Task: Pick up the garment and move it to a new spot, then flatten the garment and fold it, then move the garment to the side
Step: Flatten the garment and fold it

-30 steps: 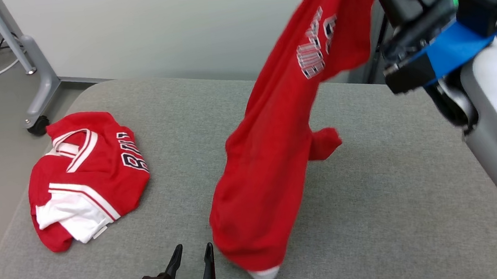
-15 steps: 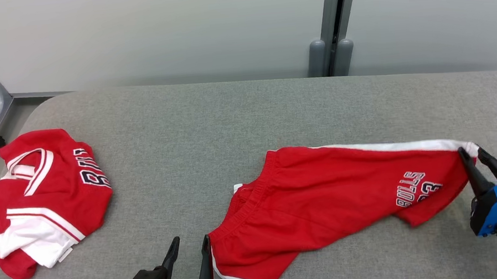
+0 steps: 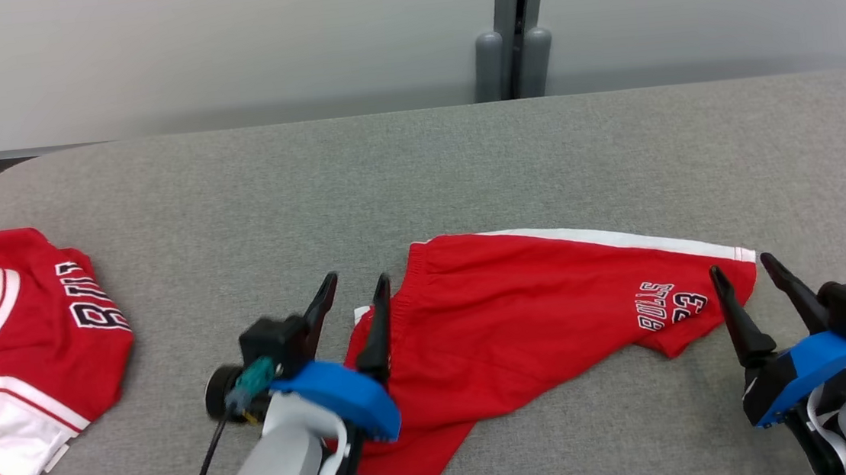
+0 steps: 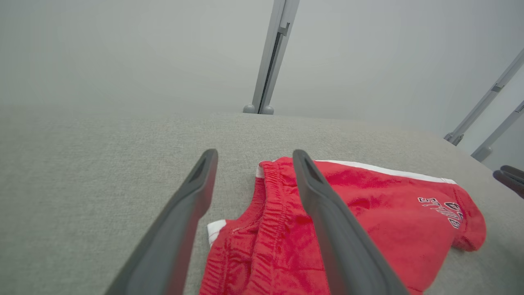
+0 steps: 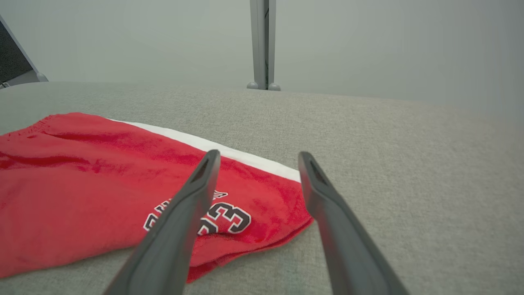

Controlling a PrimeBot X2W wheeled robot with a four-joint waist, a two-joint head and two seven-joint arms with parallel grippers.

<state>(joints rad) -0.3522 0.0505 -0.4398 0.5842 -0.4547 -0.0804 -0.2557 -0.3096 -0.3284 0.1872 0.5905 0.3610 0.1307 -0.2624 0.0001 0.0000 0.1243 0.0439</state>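
The garment (image 3: 522, 321) is a pair of red shorts with white side trim and a printed "BULLS 23". It lies loosely spread on the grey table (image 3: 416, 161), waistband to the left, leg end to the right. My left gripper (image 3: 355, 288) stands open at the waistband (image 4: 270, 196), one finger (image 4: 327, 229) over the red cloth. My right gripper (image 3: 739, 267) is open at the leg end (image 5: 262, 213), holding nothing, its fingertips just off the hem corner.
A second red and white jersey garment (image 3: 11, 342) lies crumpled at the table's left edge. A grey post (image 3: 510, 31) stands behind the table against the pale wall. Bare grey surface stretches behind and to the right of the shorts.
My right gripper lowered the hanging shorts onto the table, then opened and let go of the leg end. My left gripper came forward to the waistband. The head camera also turned right.
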